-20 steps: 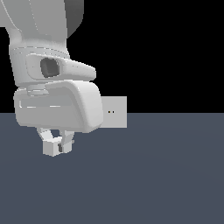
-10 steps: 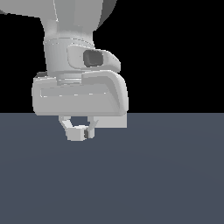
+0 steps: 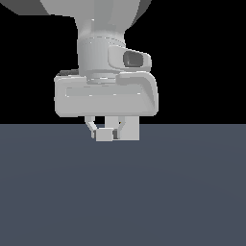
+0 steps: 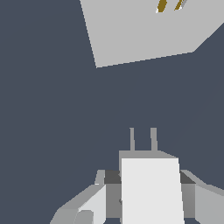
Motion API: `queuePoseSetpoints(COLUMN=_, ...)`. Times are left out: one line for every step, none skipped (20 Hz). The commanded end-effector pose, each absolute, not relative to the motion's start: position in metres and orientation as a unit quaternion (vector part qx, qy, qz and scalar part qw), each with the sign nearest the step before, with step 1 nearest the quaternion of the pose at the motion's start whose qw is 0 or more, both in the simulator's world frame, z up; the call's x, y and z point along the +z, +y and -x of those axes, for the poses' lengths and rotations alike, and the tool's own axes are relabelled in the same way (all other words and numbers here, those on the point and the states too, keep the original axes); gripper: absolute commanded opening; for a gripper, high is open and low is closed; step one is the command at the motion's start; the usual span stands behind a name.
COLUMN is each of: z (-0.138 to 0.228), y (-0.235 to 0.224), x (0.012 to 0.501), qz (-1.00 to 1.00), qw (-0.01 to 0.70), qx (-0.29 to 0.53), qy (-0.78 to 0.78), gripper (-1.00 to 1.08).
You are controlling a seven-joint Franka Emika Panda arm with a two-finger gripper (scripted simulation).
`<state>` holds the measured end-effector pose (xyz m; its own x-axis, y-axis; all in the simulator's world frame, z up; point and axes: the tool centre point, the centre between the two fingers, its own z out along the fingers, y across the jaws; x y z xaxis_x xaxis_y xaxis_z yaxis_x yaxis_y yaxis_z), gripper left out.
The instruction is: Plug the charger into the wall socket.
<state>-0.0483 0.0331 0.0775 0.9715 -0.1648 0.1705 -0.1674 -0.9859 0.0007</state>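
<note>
Dark floor (image 3: 182, 192); arm (image 3: 105, 91) hides part of wall socket (image 4: 144, 30).

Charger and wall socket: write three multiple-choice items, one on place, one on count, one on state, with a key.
1. In the wrist view, where do the charger's prongs point?
A. Towards the wall socket
B. Away from it
C. Into the floor

2. How many prongs show?
A. One
B. Two
C. Three

3. The charger is:
A. Lying loose
B. Plugged in
C. Held in the gripper

Key:
1 A, the socket plate lies ahead of the prongs.
2 B, two grey stubs.
3 C, the jaws flank it, with floor between prongs and plate.
</note>
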Motion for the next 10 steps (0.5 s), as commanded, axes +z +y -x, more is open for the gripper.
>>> queuePoseSetpoints(z=0.042, y=0.026, x=0.083, qz=-0.994, qw=0.006, qx=0.085, qy=-0.064, gripper=-1.00)
queuePoseSetpoints(z=0.040, y=0.023, x=0.084, qz=-0.995, qw=0.005, qx=0.085, qy=-0.057, gripper=-1.00)
queuePoseSetpoints(z=0.038, y=0.020, x=0.086, qz=-0.995, qw=0.004, qx=0.085, qy=-0.051, gripper=-1.00)
queuePoseSetpoints(z=0.036, y=0.018, x=0.088, qz=-0.995, qw=0.004, qx=0.085, qy=-0.045, gripper=-1.00)
queuePoseSetpoints(z=0.034, y=0.016, x=0.089, qz=-0.996, qw=0.003, qx=0.085, qy=-0.039, gripper=-1.00)
queuePoseSetpoints(z=0.032, y=0.014, x=0.091, qz=-0.996, qw=0.003, qx=0.085, qy=-0.033, gripper=-1.00)
queuePoseSetpoints(z=0.030, y=0.012, x=0.092, qz=-0.996, qw=0.002, qx=0.085, qy=-0.028, gripper=-1.00)
queuePoseSetpoints(z=0.028, y=0.010, x=0.093, qz=-0.996, qw=0.002, qx=0.085, qy=-0.023, gripper=-1.00)
queuePoseSetpoints(z=0.027, y=0.009, x=0.094, qz=-0.996, qw=0.001, qx=0.085, qy=-0.019, gripper=-1.00)
queuePoseSetpoints(z=0.025, y=0.007, x=0.095, qz=-0.996, qw=0.001, qx=0.085, qy=-0.014, gripper=-1.00)
